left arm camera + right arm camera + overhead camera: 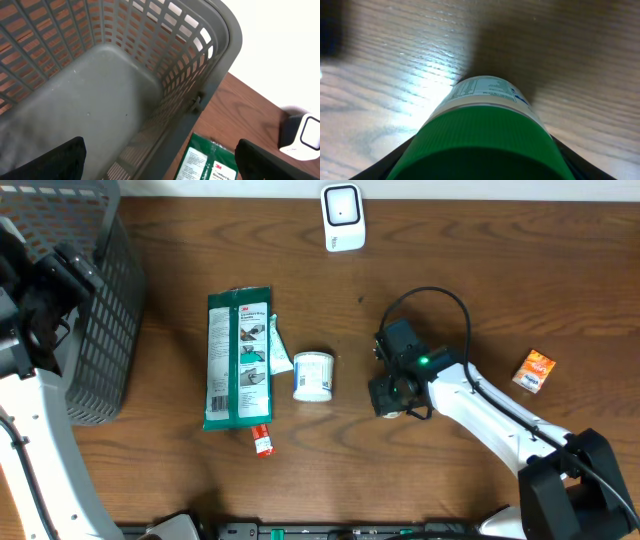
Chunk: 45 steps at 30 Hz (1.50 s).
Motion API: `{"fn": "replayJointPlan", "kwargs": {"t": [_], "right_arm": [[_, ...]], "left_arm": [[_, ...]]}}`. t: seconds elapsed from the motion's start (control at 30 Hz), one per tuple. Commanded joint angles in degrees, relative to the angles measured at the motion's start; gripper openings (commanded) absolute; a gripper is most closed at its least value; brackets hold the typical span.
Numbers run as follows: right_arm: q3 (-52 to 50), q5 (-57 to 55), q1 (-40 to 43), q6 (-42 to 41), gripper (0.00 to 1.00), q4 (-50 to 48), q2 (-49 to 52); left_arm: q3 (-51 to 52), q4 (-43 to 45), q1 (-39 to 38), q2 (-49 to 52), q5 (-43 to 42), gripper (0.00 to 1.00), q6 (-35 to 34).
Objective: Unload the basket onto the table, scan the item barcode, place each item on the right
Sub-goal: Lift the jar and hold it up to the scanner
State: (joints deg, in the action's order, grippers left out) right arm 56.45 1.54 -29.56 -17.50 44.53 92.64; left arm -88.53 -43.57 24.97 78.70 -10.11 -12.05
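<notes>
The pick-up step is in hand: the right claw [480, 169] straddles the green-lidded bottle [485, 125] standing on the table [500, 280] at centre frame, but whether it pinches yet I cannot tell. The left claw [160, 161] hangs spread over the basket [200, 60]. Next, the bottle needs lifting and its label turning to the scanner [343, 217] at upper centre; only the white tub [313, 375] lies near.

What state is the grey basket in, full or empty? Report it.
Empty as far as shown: the left wrist view looks into the basket and its grey floor is bare; the near end is out of frame.
</notes>
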Motion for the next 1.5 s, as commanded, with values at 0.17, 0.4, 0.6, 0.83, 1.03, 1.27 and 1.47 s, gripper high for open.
{"fn": "replayJointPlan", "kwargs": {"t": [0.17, 0.4, 0.6, 0.83, 1.03, 1.27, 1.47], "right_arm": [[15.91, 0.0, 0.63, 0.15, 0.3, 10.34, -0.17], [34.25, -0.66, 0.63, 3.89, 0.01, 15.32, -0.17], [44.57, -5.99, 0.63, 9.09, 0.01, 9.33, -0.17], [44.63, -6.05, 0.68, 10.14, 0.01, -3.23, 0.17], [44.63, -6.05, 1.38, 7.63, 0.01, -14.6, 3.39], [44.63, -10.54, 3.17, 7.08, 0.01, -29.94, 16.09], [44.63, -10.51, 6.12, 7.04, 0.01, -46.53, 28.13]], "left_arm": [[-0.52, -0.09, 0.13, -0.09, 0.31, 0.93, -0.31], [-0.52, -0.09, 0.13, -0.09, 0.31, 0.93, -0.31], [-0.52, -0.07, 0.13, -0.09, 0.31, 0.93, -0.31], [-0.52, -0.07, 0.13, -0.09, 0.31, 0.93, -0.31], [-0.52, -0.07, 0.13, -0.09, 0.31, 0.93, -0.31], [-0.52, -0.07, 0.13, -0.09, 0.31, 0.93, -0.31], [-0.52, -0.07, 0.13, -0.09, 0.31, 0.93, -0.31]]}}
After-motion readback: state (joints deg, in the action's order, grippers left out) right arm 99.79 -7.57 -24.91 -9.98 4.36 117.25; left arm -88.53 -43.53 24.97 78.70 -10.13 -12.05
